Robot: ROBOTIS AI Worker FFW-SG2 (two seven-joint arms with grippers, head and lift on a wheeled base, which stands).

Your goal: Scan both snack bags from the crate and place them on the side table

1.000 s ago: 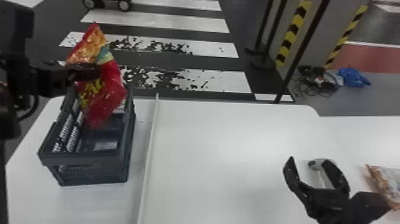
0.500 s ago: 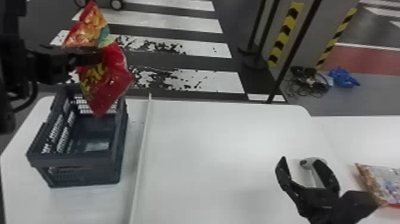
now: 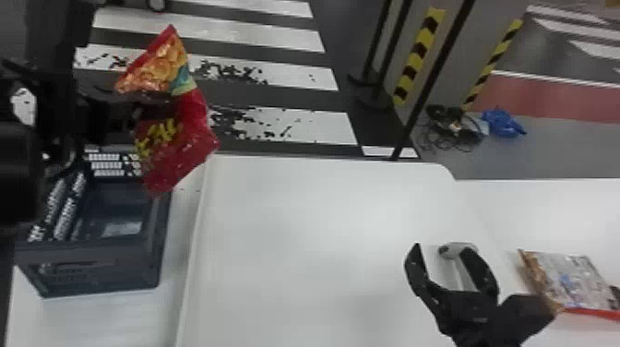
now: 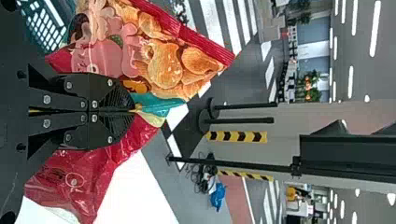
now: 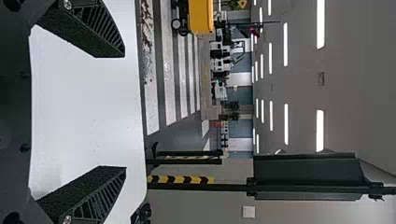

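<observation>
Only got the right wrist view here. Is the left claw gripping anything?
Observer: Yes. The left claw is shut on the red snack bag, pinched around its middle.
Operator: Where's it hanging relative to the crate?
Observer: It's held up; in the head view its lower end overlaps the far right part of the crate.
Operator: Other bag?
Observer: Lying on the side table, to the right of the right claw.

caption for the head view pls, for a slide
Left gripper holds a red snack bag by the dark crate; a second snack bag lies on the side table at right.
</observation>
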